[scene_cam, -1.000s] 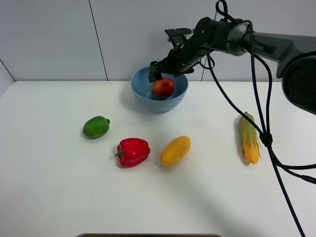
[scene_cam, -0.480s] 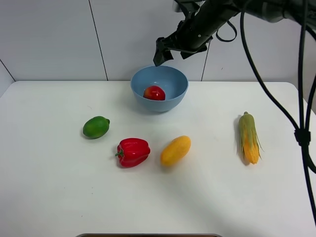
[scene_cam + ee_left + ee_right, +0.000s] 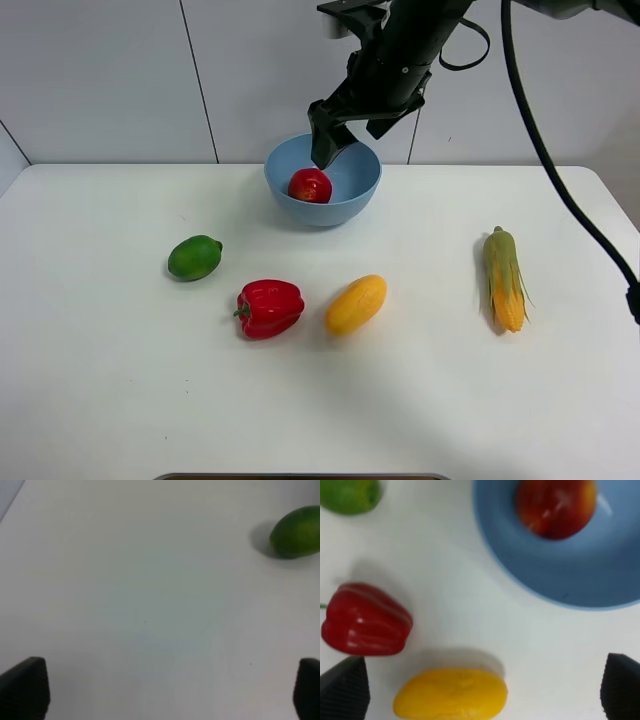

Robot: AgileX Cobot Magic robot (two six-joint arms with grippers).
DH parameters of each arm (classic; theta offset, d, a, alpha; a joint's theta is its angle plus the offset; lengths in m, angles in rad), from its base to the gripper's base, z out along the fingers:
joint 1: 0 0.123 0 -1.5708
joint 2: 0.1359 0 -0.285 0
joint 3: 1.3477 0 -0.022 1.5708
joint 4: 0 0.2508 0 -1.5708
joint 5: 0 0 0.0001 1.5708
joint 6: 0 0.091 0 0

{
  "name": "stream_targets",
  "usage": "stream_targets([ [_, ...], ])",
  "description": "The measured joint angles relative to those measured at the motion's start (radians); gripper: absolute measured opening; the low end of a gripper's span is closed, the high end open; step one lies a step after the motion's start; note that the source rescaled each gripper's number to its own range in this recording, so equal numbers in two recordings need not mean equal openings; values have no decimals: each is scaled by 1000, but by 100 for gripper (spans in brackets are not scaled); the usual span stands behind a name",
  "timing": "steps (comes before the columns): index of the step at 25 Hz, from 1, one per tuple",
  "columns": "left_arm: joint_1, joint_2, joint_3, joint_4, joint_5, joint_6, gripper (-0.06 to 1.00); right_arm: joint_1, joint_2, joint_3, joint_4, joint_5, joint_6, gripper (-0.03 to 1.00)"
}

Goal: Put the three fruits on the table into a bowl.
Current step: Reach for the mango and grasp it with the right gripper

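Note:
The red apple [image 3: 310,185] lies inside the light-blue bowl [image 3: 345,208] at the back of the white table [image 3: 120,380]. My right gripper [image 3: 326,150] hangs open and empty just above the bowl's rim. In the right wrist view its fingertips [image 3: 345,687] stand wide apart over the apple [image 3: 555,505], the bowl [image 3: 600,575] and the yellow mango [image 3: 451,692]. The mango [image 3: 355,304] lies at the table's middle. The green lime [image 3: 195,257] lies to the left. My left gripper [image 3: 165,692] is open over bare table, with the lime [image 3: 297,532] some way ahead of it. It is out of the high view.
A red bell pepper [image 3: 270,308] lies just left of the mango, also seen in the right wrist view [image 3: 365,620]. A corn cob [image 3: 504,278] lies at the right. The right arm's cables hang down the right side.
My right gripper let go of the apple, which now rests in the bowl. The gripper rose out of the bowl and now points down above its rim.

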Motion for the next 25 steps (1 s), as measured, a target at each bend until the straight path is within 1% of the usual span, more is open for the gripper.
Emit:
stream_targets([
  [5,0,0,0,0,0,0,100,86,-19,20,-74,5,13,79],
  [10,0,0,0,0,0,1,100,148,-51,137,-111,12,-5,79],
  [13,0,0,0,0,0,1,100,170,-53,225,-145,12,-41,79],
  [14,0,0,0,0,0,1,100,178,-53,294,-165,12,-84,79],
  [19,0,0,0,0,0,1,100,180,-53,442,-199,10,-199,79],
  [22,0,0,0,0,0,1,100,180,-53,491,-209,-38,-245,79],
  [25,0,0,0,0,0,0,100,180,-47,502,-214,-81,-291,79],
])
